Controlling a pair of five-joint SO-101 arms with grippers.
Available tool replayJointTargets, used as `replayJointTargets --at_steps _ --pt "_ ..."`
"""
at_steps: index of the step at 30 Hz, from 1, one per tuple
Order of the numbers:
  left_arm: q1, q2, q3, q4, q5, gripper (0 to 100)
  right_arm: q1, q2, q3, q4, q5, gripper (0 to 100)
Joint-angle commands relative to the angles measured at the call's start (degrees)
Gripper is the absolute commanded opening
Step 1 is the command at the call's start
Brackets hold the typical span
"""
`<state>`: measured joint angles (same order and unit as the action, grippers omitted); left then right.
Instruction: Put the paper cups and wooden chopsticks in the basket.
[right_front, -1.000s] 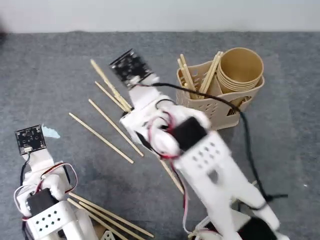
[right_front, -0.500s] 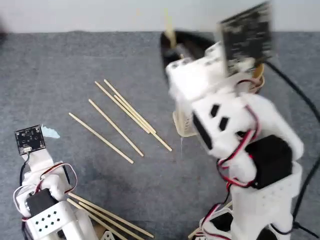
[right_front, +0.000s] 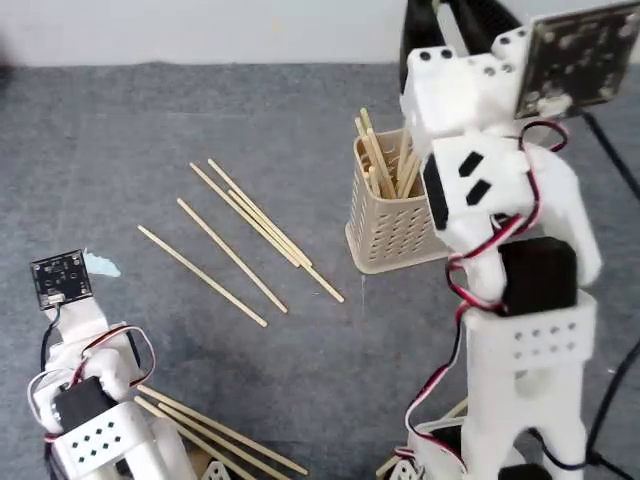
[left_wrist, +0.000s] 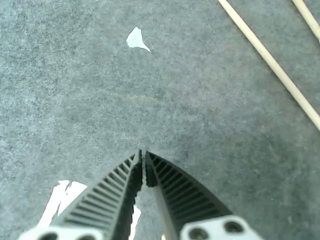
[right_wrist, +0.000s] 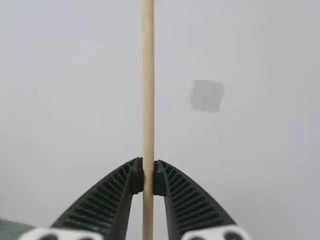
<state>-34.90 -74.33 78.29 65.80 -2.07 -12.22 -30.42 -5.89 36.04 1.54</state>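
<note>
No text, label, number or sign is legible to me in any view. Any print on the right arm's circuit board (right_front: 575, 55) or the left arm's circuit board (right_front: 60, 278) is too fine for me to read.

a grey felt-like table surface (right_front: 150, 120) runs back to a plain white wall (right_front: 200, 30), evenly lit.

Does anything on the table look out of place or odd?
A small pale scrap lies on the grey mat near the left gripper; it looks like litter. The loose chopsticks simply await pickup.
</note>
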Motion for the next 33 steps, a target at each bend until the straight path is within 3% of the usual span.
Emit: replayJointTargets --at_steps 1,8,16,22,28,33 --pt "0.18 -0.7 -0.57 -1.14 0.26 1 2.07 -5.32 11.87 -10.33 0.0 0.7" --pt "0.18 -0.7 -0.57 -1.14 0.26 1 2.15 -15.43 36.48 -25.63 0.53 0.7" --pt "0.18 -0.7 -0.57 -1.14 0.26 1 2.15 -16.04 48.26 -32.48 0.44 1.7" --pt "0.18 -0.7 -0.57 -1.14 0.26 1 2.07 -16.31 48.18 -32.04 0.53 24.3" --pt "0.18 -0.7 -0.57 -1.14 0.26 1 1.8 -16.04 39.3 -18.51 0.09 19.1" --pt "0.18 -0.7 -0.57 -1.14 0.26 1 -4.18 -15.96 30.07 -1.54 0.26 17.0"
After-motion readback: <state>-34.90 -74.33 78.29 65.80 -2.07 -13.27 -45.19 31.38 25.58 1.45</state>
